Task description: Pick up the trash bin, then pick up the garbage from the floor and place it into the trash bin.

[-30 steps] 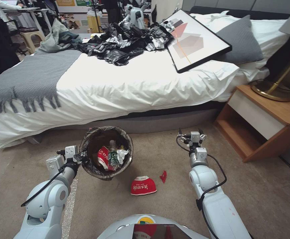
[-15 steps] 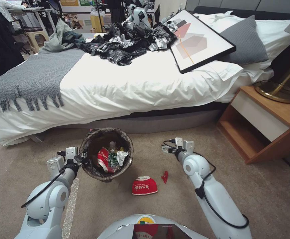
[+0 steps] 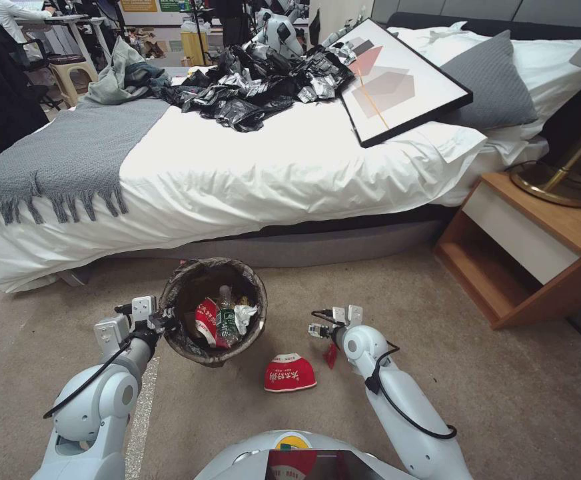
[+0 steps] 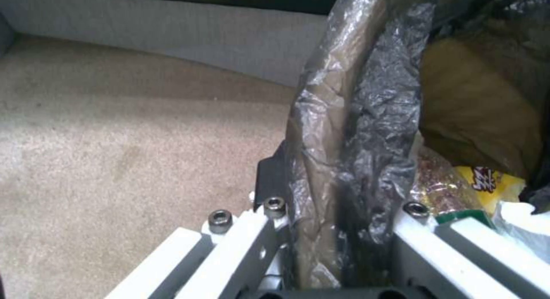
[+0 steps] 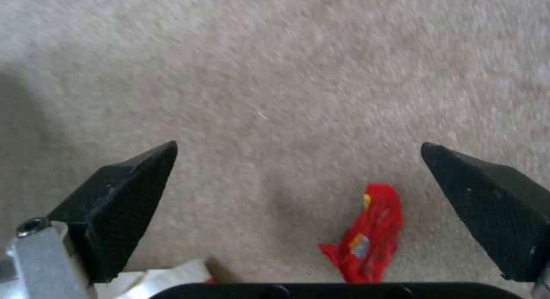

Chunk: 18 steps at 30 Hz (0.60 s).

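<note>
The trash bin [image 3: 259, 319], its rim wrapped in a dark liner, hangs just above the carpet with my left gripper [image 3: 164, 321] shut on its near-left rim. Up close, the left gripper [image 4: 338, 208] pinches the crinkled liner [image 4: 355, 131]. Inside lie a red-and-white snack bag [image 3: 205, 319], a green-labelled bottle [image 3: 226, 321], white tissue [image 3: 245, 313] and a yellow wrapper [image 4: 487, 183]. On the floor, garbage remains: a red-and-white snack bag [image 3: 289, 373] and a tiny red wrapper [image 3: 330, 357]. My right gripper [image 3: 317, 329] hovers open just above that wrapper [image 5: 367, 241]; its fingertips [image 5: 143, 174] are spread wide.
The bed [image 3: 270, 173] with a grey base runs across behind the bin. A wooden nightstand [image 3: 530, 247] stands at the right, with a brass lamp base on top. Open carpet [image 3: 517, 387] lies to the right of my right arm.
My right arm has swung left and down, from out near the nightstand side to just over the tiny red wrapper. The left arm and bin have stayed put.
</note>
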Tool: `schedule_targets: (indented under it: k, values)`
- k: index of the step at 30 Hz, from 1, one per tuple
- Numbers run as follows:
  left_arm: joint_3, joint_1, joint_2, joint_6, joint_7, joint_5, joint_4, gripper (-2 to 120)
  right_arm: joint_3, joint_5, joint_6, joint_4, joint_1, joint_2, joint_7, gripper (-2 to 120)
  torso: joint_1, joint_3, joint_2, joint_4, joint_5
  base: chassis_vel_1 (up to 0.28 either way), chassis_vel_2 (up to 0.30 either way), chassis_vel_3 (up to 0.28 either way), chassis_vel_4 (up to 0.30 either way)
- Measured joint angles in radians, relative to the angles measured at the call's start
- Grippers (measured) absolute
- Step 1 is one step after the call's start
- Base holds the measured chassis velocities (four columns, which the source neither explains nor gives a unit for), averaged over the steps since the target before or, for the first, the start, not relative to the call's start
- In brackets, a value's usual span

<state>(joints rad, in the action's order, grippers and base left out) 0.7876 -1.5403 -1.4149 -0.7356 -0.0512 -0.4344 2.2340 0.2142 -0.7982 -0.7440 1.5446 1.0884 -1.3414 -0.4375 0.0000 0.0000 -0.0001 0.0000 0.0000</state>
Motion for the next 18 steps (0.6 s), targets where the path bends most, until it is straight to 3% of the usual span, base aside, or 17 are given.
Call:
schedule_targets:
  k: [18]
  values:
    - [-0.006,-0.002,-0.002,0.003,0.017,0.015,-0.017,0,0.012,0.022,0.004,-0.04,0.021,-0.013,-0.01,100,0.0,0.0,0.0,0.0,0.0,0.0,0.0,0.0,0.0]
